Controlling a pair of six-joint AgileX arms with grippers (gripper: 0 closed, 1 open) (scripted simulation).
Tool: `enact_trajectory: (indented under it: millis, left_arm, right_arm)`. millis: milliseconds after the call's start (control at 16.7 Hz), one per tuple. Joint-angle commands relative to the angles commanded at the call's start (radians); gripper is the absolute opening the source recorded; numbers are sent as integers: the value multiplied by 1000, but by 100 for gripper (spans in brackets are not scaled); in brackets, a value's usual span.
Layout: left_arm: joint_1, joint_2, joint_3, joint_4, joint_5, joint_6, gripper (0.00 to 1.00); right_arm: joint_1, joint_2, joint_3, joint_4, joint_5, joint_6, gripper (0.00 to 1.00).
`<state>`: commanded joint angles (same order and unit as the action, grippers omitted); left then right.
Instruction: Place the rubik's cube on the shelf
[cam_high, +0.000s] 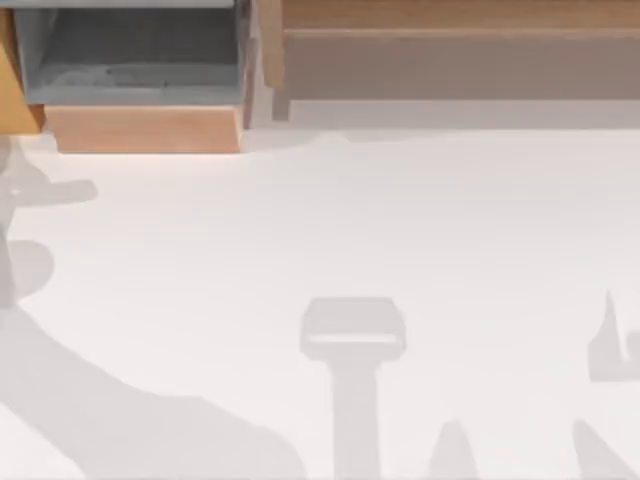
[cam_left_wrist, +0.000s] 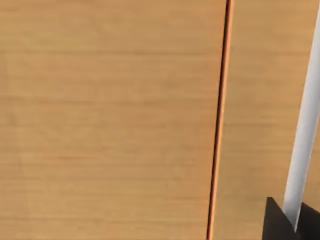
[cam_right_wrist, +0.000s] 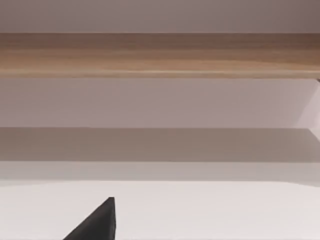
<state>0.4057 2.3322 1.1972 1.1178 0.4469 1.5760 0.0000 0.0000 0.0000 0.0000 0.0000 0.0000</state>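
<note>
The white worktop (cam_high: 330, 220) carries grey shadows of the arms along its near edge and its left side. At the far edge, on the right, stands the shelf (cam_high: 460, 60): a light-brown wooden ledge over a flat tan-grey front face, running to the right border. To its left sits a grey-lined box (cam_high: 140, 60) with a wood front (cam_high: 145, 128).

The right wrist view faces the shelf (cam_right_wrist: 160, 52) head-on across the worktop, with a dark wedge of the right gripper (cam_right_wrist: 97, 222) at the frame's edge. The left wrist view looks close onto wood panels (cam_left_wrist: 110, 120) split by a thin dark seam (cam_left_wrist: 220, 120), with a dark corner of the left gripper (cam_left_wrist: 280, 225) beside a white strip (cam_left_wrist: 302, 130).

Whether either gripper is open or closed, I cannot tell. Where the cube lies, I cannot tell either.
</note>
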Motion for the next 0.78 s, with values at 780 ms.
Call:
enact_trajectory:
  millis: [780]
  left_arm:
    - [61,-112,-260,135,63,7,0]
  right_arm:
    - [0,0,0,0,0,0,100]
